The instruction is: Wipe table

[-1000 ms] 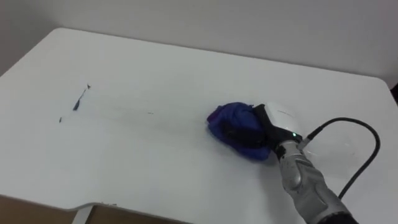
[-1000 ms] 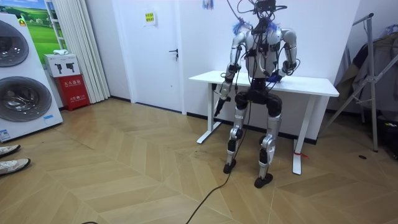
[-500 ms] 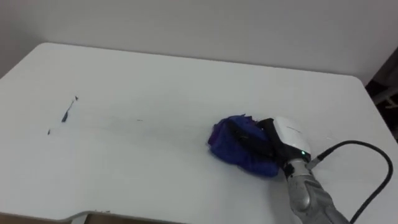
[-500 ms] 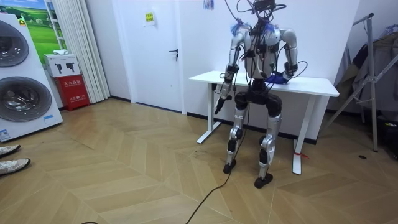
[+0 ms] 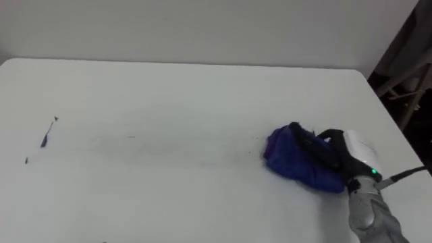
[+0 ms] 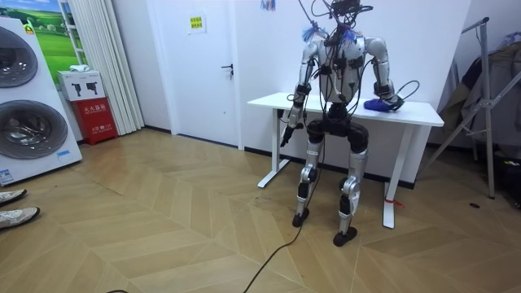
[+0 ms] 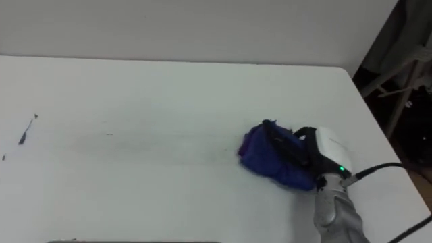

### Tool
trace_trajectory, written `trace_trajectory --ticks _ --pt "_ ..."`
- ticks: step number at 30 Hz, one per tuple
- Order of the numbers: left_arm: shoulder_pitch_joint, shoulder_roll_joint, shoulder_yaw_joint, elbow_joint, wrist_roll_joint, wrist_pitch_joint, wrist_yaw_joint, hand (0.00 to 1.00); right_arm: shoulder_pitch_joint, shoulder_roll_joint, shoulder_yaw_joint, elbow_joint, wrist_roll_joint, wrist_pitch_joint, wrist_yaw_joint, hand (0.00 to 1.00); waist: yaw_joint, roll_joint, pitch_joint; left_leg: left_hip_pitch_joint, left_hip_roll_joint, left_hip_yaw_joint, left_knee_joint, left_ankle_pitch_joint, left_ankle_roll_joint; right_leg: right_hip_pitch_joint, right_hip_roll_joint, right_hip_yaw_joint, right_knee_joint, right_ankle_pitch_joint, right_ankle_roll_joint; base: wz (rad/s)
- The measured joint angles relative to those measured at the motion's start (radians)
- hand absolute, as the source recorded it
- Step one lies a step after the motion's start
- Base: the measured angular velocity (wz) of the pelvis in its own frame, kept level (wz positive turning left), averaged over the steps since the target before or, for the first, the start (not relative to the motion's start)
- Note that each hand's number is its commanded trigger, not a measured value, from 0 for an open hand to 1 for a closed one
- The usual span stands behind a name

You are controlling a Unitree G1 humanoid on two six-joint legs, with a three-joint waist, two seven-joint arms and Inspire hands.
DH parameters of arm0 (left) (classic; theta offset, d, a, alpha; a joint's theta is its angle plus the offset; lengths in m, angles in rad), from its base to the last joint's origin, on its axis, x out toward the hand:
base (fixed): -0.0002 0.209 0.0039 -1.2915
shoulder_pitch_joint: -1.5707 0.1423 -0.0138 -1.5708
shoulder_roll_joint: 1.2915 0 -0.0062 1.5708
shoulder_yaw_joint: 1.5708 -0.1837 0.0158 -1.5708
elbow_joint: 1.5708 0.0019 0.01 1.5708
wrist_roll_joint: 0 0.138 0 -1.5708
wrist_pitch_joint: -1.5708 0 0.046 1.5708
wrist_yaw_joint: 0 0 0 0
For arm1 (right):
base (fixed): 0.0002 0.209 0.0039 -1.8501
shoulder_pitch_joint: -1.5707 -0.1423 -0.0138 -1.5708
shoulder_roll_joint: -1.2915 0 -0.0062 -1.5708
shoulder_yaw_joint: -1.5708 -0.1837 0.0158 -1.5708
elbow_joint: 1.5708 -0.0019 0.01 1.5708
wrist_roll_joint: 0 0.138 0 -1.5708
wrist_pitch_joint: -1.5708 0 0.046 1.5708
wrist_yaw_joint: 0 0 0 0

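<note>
**As the cloth sweeps right, the dark marks are left behind**

While the head camera swings to the right and shifts the whole picture, the blue cloth (image 5: 300, 160) itself also travels. A second ago it sat near the middle of the white table (image 5: 169, 88); now it lies at the lower right of the frame, close to the table's right edge. The room view confirms this, with the right arm reaching further toward that view's right.

The right hand (image 5: 354, 158) rests on the cloth, its dark fingers partly open over the bunched fabric and pressing it to the surface. The left hand (image 6: 286, 134) hangs by the table's edge at the room view's left; its fingers are wide open.

We judge this to be one wiping stroke nearing its right-hand end. The dark marks (image 5: 46, 135) at the far left of the frame are untouched and now well apart from the cloth. A faint streak (image 5: 169, 143) runs across the middle between them. We think the job is far from done: the cloth needs to go back across to the left.
</note>
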Motion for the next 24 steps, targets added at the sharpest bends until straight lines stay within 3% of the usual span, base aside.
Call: trace_trajectory --ticks 7,11,13,24 --pt "-0.008 0.003 0.053 0.0 -0.039 -0.016 -0.002 0.0 0.015 -0.073 -0.187 -0.058 0.022 0.016 -0.056 0.0 -0.03 -0.014 0.0058 -0.006 0.001 0.027 -0.009 0.0 0.0 -0.031 0.0 0.026 0.015 -0.001 0.001 -0.11" --pt "-0.008 0.004 0.064 0.0 -0.08 -0.022 -0.001 0.0 0.014 -0.097 -0.219 -0.059 0.09 0.016 -0.097 0.0 -0.029 -0.027 0.0075 0.0 0.005 0.047 -0.011 -0.001 0.001 -0.036 0.004 0.044 0.015 -0.001 0.001 -0.15" --pt "-0.01 0.004 0.064 0.001 -0.084 -0.023 -0.001 0.0 0.014 -0.097 -0.23 -0.059 0.111 0.017 -0.116 0.0 -0.049 -0.034 0.0069 0.002 0.006 0.049 -0.013 -0.002 0.002 -0.038 0.005 0.044 0.017 -0.001 0.0 0.0" --pt "0.031 0.008 0.119 0.007 -0.085 -0.027 -0.034 0.0 0.015 -0.141 -0.341 -0.039 0.199 0.065 -0.136 0.0 -0.085 -0.037 0.0044 -0.014 0.008 0.07 -0.013 -0.003 0.003 -0.074 0.004 0.048 0.034 0.0 -0.001 -0.05"
